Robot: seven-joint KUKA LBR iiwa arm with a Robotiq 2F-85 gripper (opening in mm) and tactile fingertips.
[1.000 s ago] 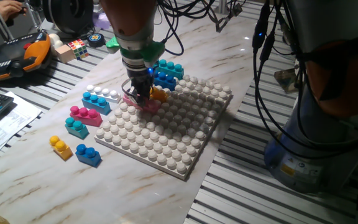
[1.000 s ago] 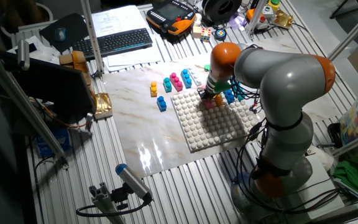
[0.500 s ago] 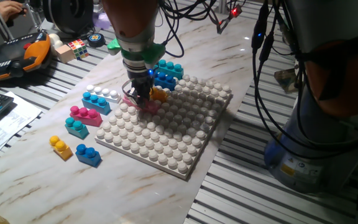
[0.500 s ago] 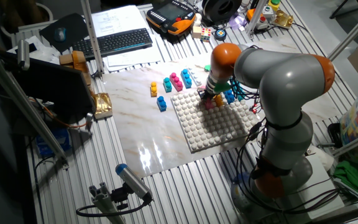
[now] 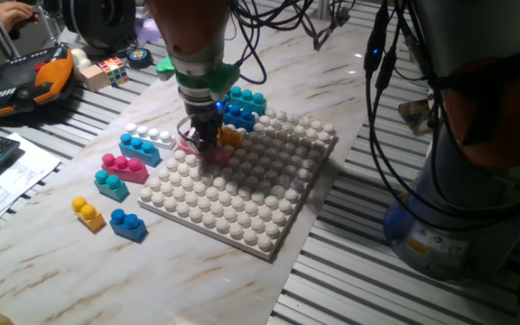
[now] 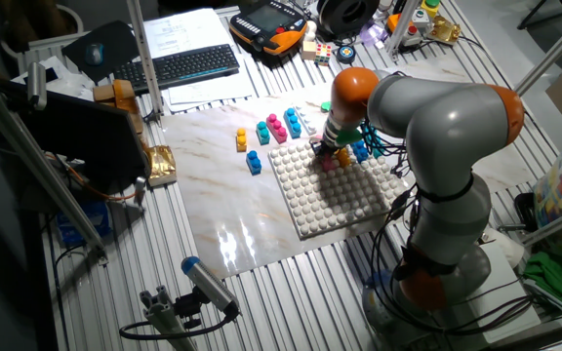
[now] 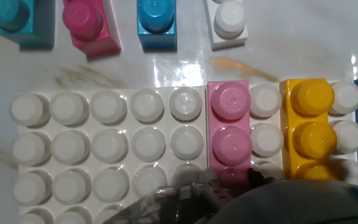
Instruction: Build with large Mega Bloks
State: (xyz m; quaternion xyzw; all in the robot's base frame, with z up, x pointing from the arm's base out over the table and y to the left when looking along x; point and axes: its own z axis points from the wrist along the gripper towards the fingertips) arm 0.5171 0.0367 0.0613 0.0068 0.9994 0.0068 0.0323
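Fingers (image 5: pixel 204 144) over one pink brick (image 7: pixel 230 129); one orange-yellow brick (image 7: pixel 308 130) beside.

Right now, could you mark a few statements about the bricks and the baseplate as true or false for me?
1. A pink brick sits on the baseplate. True.
2. The yellow brick touches the pink one. False: a row of white studs lies between them.
3. The gripper is over the pink brick. True.
4. All loose bricks lie on the baseplate. False: the teal brick and others lie on the table beside it.
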